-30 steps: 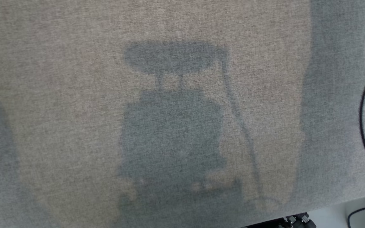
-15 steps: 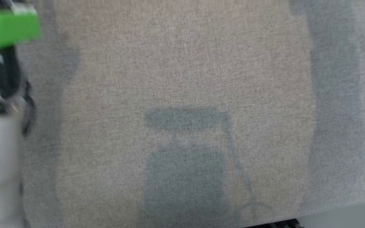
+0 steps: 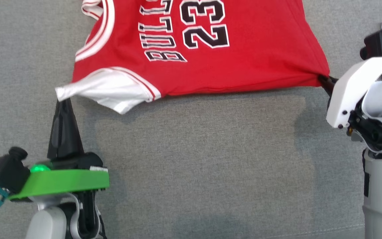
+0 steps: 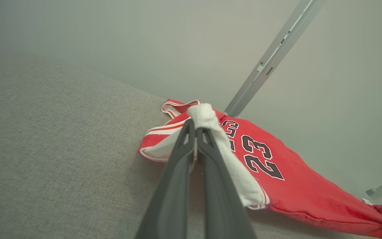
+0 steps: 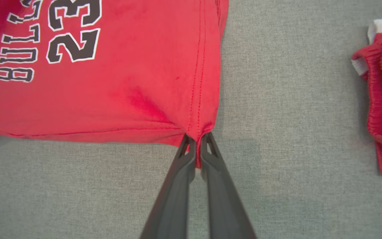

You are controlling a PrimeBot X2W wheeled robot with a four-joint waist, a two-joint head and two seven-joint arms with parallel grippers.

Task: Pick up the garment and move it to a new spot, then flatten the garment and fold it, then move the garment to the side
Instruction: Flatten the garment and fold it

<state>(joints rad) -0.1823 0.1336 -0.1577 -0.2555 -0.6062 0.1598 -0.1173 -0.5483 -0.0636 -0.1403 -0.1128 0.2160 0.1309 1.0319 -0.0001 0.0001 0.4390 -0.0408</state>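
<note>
Head cam swung in the last sec: it was bare grey cloth w/ the bot's shadow, now the red basketball jersey with white trim and black 23 shows at 12 o'clock on the grey woven-cloth table. Left gripper at 8 o'clock is clamped on the white sleeve edge, right gripper at 3 o'clock pinches the hem corner. Near edge is taut btw them, so imo mid-flatten, fold not started.
</note>
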